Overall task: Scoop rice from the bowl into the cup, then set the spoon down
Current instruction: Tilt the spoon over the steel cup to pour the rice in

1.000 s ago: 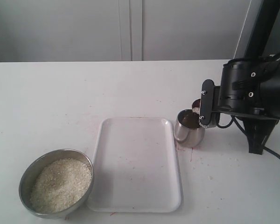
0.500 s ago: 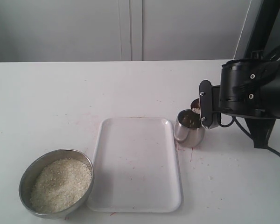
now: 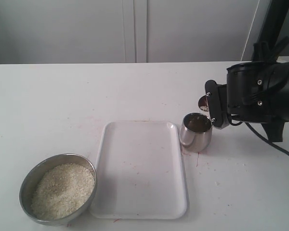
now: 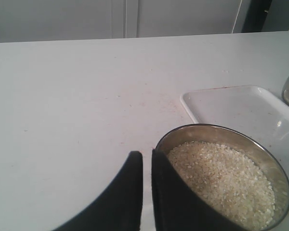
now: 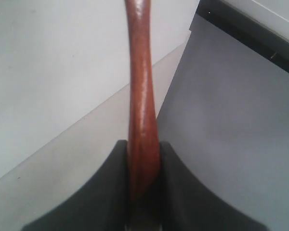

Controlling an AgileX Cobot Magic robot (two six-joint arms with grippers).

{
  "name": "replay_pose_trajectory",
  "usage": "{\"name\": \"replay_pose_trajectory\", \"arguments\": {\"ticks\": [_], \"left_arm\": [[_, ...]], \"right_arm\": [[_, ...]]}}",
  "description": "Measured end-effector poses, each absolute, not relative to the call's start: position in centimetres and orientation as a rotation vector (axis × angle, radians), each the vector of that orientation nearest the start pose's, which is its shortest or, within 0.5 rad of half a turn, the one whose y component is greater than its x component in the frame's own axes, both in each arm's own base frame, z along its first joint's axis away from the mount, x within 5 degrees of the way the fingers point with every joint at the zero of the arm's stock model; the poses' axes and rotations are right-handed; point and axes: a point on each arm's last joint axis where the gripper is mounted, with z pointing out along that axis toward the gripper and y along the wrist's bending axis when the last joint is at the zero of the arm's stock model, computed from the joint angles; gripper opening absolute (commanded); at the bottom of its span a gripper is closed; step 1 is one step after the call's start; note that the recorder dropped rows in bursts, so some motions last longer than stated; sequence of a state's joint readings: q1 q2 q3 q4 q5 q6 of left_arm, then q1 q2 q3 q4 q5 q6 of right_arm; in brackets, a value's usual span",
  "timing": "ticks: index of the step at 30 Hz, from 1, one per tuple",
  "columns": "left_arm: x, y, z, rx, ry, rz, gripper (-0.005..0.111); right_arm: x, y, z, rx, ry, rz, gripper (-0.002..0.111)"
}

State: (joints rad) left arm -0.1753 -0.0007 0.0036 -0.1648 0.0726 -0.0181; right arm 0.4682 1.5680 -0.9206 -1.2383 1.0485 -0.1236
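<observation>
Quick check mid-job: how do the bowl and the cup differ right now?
The bowl is wide and shallow; the cup is narrow and rounded. The bowl holds a heap of rice; the cup's inside looks dark, contents unclear. Both are steel, upright on the table.

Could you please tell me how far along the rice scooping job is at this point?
Done so far: the spoon is up at the cup, away from the bowl, though the cup's dark inside hides its contents. In hand: the right hand clamps the spoon's handle, its head by the cup's rim. Left: setting the spoon down; the bowl holds plenty of rice.
</observation>
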Motion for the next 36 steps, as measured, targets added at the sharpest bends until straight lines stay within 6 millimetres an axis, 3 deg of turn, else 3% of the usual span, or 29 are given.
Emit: {"name": "replay_pose_trajectory", "arguments": {"ticks": [20,29,36], "left_arm": [[5.6,-1.1,20.6,0.004,1.565,-0.291,0.014],[5.6,-1.1,20.6,0.004,1.565,-0.291,0.014],[5.6,-1.1,20.6,0.004,1.565,-0.291,0.014]], "right_arm": [[29.3,6.2,25.1,-1.619,1.977,-1.58,0.0],[28.7,8.2,25.1,-1.663,1.909,-1.572,0.0],[28.4,8.0,25.3,-1.647,1.935,-1.627,0.0]]}}
